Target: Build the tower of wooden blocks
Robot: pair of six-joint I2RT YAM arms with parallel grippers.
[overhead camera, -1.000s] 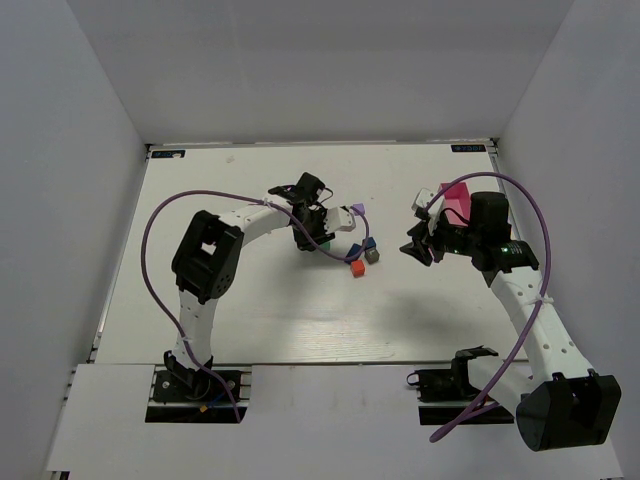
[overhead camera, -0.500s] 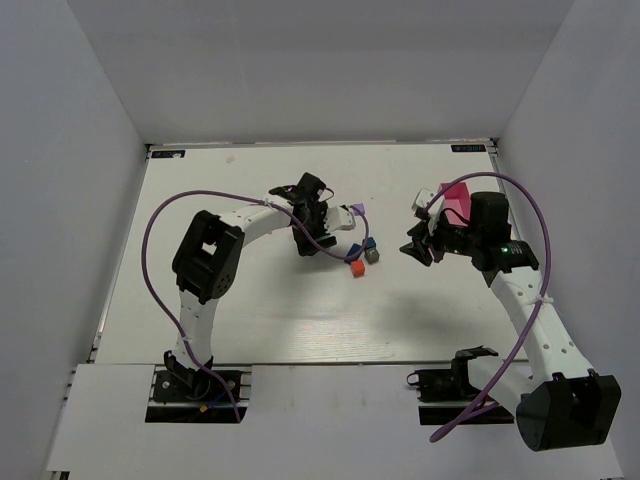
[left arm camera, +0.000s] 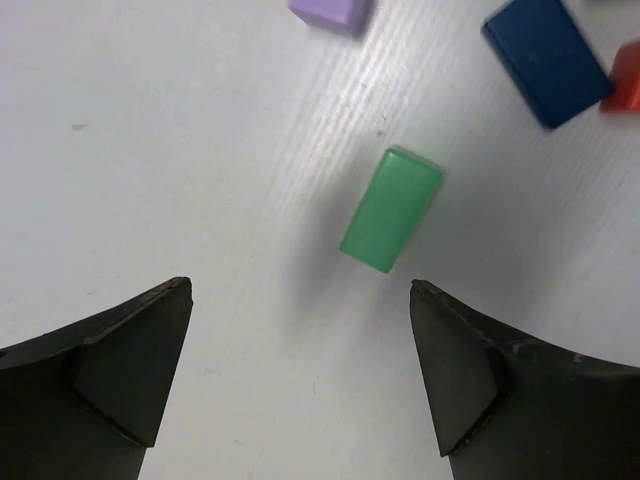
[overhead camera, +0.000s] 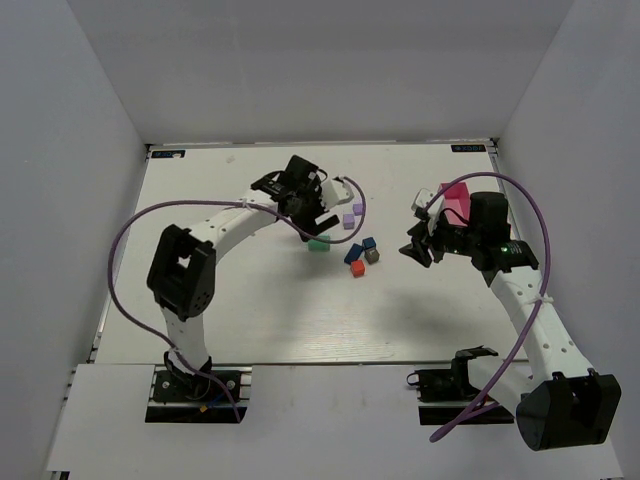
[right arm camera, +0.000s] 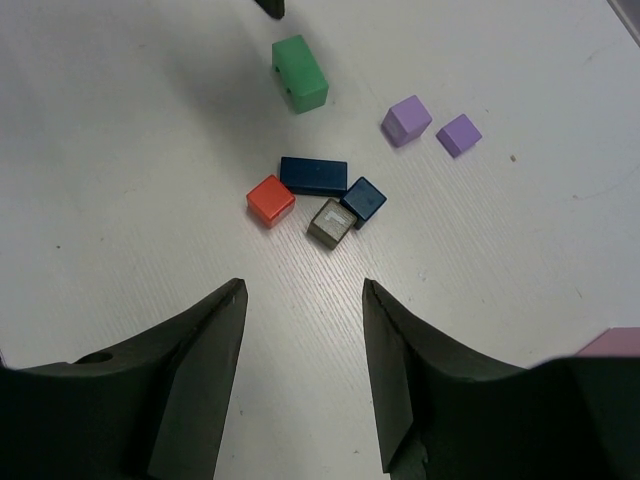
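- Left hand (left arm camera: 297, 300) is hovering spread wide, empty, over the green block (left arm camera: 391, 209), which is lying flat on the surface (overhead camera: 250, 300).
- Right hand (right arm camera: 304, 290) is hanging with jaws apart, gripping nothing, near the pink box (overhead camera: 457, 198).
- Blue brick (right arm camera: 313, 175), red cube (right arm camera: 270, 200), grey cube (right arm camera: 330, 222) and small blue cube (right arm camera: 362, 200) are sitting bunched together, near the green block.
- Lilac cubes (right arm camera: 407, 120) are lying farther back.

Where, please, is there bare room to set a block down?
Bare: the table from the red cube to its near edge, and the stretch between the grey cube and the right gripper. Crowded: around the blue brick, with those cubes and a small blue cube.
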